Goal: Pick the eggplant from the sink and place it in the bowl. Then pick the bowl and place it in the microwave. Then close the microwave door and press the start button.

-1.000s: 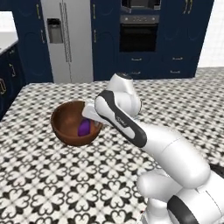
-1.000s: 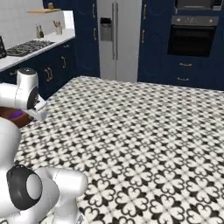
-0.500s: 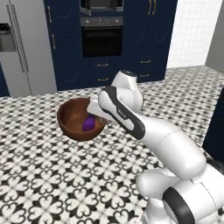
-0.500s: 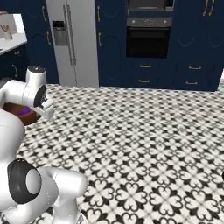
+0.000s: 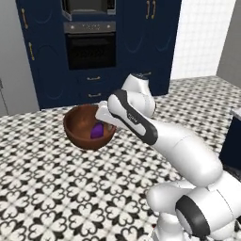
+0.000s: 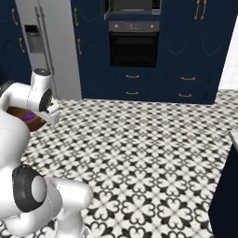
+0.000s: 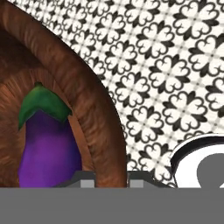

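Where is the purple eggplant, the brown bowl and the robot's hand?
eggplant (image 7: 49, 151): hand view, on its purple body below the green cap.
bowl (image 5: 77, 128): left base view, on its inner left wall.
hand (image 5: 104, 114): left base view, where it is shut on the bowl's rim.

The deep round reddish-brown wooden bowl (image 5: 84, 131) shows streaky grain on its wall, with a dull, matt finish. Inside it the small purple eggplant (image 7: 48, 151) looks smooth and glossy under a matt green cap. The black-and-white patterned tile floor (image 5: 56, 188) looks flat and smooth. The built-in oven's dark window (image 6: 134, 49) looks like glass, framed in brushed grey metal.
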